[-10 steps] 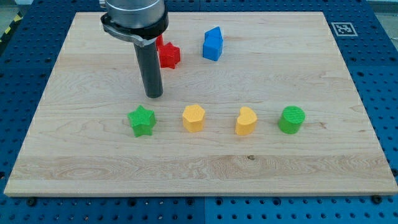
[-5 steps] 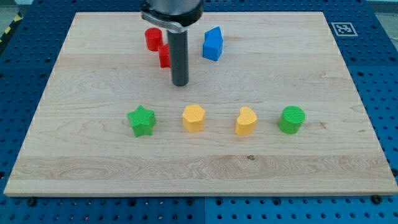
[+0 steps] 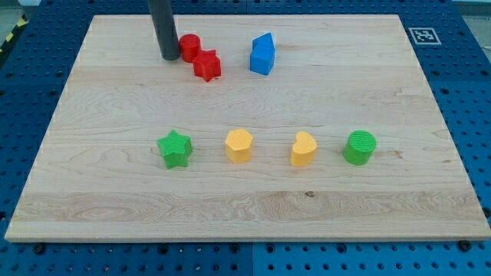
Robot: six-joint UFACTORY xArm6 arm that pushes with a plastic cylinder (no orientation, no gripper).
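Observation:
My tip (image 3: 169, 57) rests on the board near the view's top left, right against the left side of the red cylinder (image 3: 189, 47). A red star (image 3: 206, 66) sits just below and right of that cylinder, touching it. Further right stand two blue blocks, a triangle behind a cube. Lower down, a row runs left to right: a green star (image 3: 175, 149), a yellow hexagon (image 3: 238, 145), a yellow heart (image 3: 304, 149) and a green cylinder (image 3: 360, 147).
The wooden board (image 3: 245, 207) lies on a blue perforated table. A black-and-white marker (image 3: 423, 35) sits at the board's top right corner.
The rod swung right past the red blocks, then back up and left, and now stands left of the red cylinder. The blocks look unmoved.

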